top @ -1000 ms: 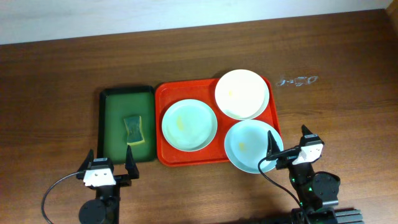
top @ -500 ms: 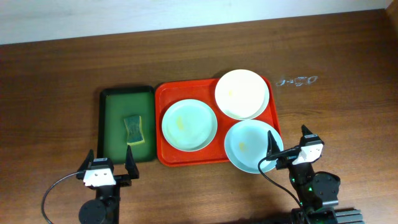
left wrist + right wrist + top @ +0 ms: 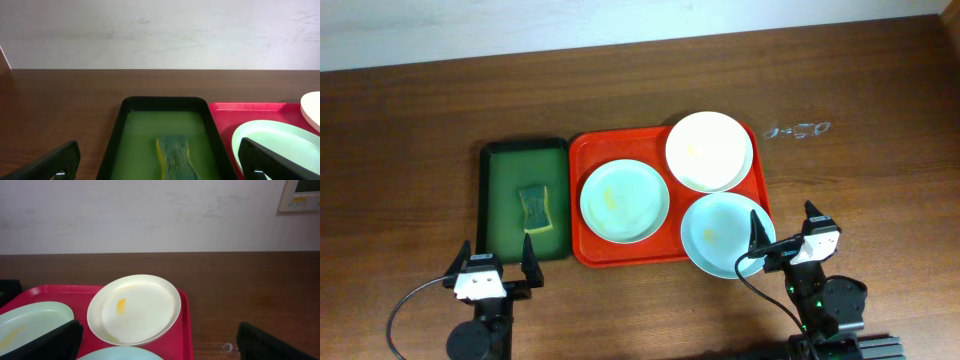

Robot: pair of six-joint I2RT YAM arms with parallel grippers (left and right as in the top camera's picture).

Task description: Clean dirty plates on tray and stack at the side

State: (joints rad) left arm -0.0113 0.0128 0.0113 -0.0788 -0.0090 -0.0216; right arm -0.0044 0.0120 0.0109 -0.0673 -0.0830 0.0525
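Nothing moved; 3 plates (image 3: 625,200) on tray (image 3: 586,150).

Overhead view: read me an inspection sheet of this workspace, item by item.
Surface: brown wooden table.
Job's things: red-orange tray holding three smeared plates: left mint plate, cream-white plate at the far right, right mint plate overhanging the near rim.
Clutter: dark green tray with a sponge inside; small clear object right of the red-orange tray, unidentifiable.
Claws: left claw open, empty, before the dark green tray; right claw open, empty, beside the right mint plate.
Cables: left cable and right cable, black, at the claws.
Surroundings: pale wall behind the table.
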